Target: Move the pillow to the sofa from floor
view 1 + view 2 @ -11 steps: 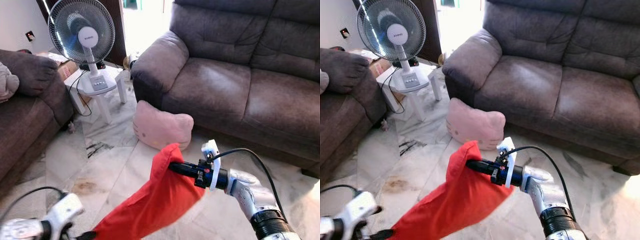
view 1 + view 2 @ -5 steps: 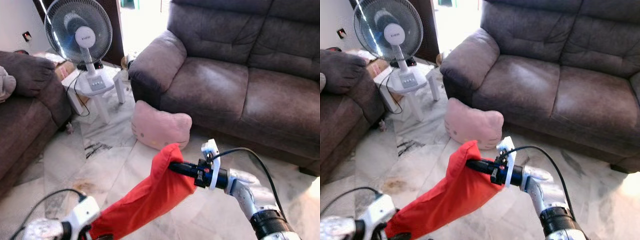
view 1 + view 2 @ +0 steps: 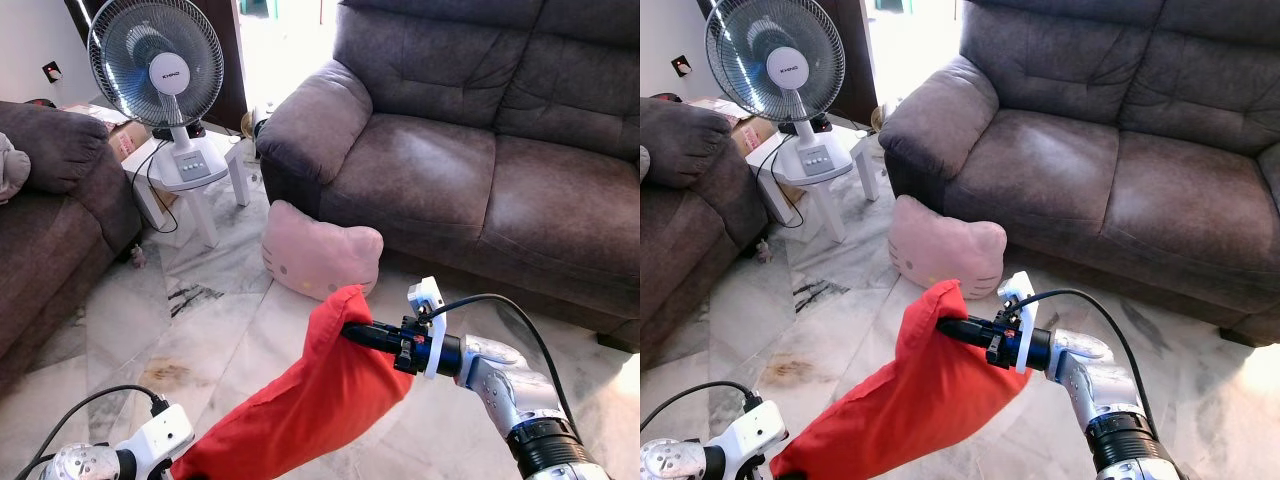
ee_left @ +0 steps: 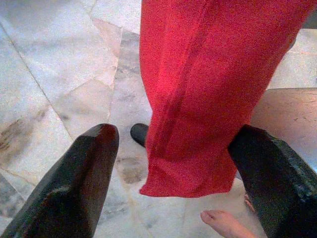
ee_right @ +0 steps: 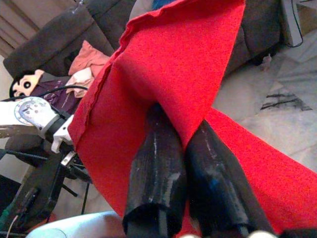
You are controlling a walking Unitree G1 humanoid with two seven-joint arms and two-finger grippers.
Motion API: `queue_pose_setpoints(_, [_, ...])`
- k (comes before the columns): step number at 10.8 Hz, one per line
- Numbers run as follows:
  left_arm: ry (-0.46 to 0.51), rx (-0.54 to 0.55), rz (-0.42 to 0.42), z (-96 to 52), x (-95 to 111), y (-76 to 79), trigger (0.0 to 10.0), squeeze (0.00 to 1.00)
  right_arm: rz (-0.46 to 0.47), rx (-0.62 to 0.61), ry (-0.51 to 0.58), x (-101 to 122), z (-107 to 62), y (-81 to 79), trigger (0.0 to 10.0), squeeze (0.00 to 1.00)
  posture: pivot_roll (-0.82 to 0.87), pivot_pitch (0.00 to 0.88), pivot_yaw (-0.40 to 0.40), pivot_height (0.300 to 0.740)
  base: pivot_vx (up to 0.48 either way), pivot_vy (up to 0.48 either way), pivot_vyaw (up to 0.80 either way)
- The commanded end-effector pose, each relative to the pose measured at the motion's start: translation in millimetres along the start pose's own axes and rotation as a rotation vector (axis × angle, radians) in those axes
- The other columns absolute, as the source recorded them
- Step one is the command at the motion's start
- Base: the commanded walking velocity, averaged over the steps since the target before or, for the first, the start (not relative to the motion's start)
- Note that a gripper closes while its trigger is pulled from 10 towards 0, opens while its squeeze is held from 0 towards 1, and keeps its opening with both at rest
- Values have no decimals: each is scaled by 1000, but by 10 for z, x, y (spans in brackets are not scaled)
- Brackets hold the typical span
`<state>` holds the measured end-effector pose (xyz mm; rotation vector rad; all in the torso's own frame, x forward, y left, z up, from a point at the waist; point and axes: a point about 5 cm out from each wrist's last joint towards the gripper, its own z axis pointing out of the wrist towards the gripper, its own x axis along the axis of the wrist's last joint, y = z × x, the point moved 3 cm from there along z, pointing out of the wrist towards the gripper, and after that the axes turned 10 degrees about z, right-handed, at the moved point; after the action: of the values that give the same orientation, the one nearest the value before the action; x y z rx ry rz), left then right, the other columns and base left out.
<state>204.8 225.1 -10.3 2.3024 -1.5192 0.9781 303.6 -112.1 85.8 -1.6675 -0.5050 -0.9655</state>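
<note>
Left eye view: red cloth (image 3: 315, 395) carried clear of the floor (image 3: 215, 330), facing the sofa (image 3: 470, 170). Right gripper (image 3: 352, 332), fingers closed, pinches its upper corner; left gripper (image 4: 173, 163), fingers spread wide, flanks its hanging lower end without clamping it.

Red cloth (image 3: 310, 400), limp and flat, held off the floor, stretched at a slant, upper corner higher and nearer the sofa (image 3: 480, 130). Brown sofa, seat bare. Pink cat-face pillow (image 3: 318, 250) upright on the floor, leaning against the sofa's front base near its armrest.
</note>
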Motion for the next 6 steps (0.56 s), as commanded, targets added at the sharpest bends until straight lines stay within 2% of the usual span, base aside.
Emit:
queue_pose_setpoints(1, [9,0,-10,0,-13,39,0,0,-85,73,75,264,63,-138,10000,0,112,153,-38,740,0,0,0])
queue_pose_setpoints(4, [74,11,-83,64,65,55,0,0,-87,84,63,244,86,-152,10000,0,108,141,-38,740,0,0,0])
queue_pose_setpoints(6, [86,5,-98,69,76,67,0,0,-89,81,63,249,82,-148,10000,0,108,141,-38,740,0,0,0])
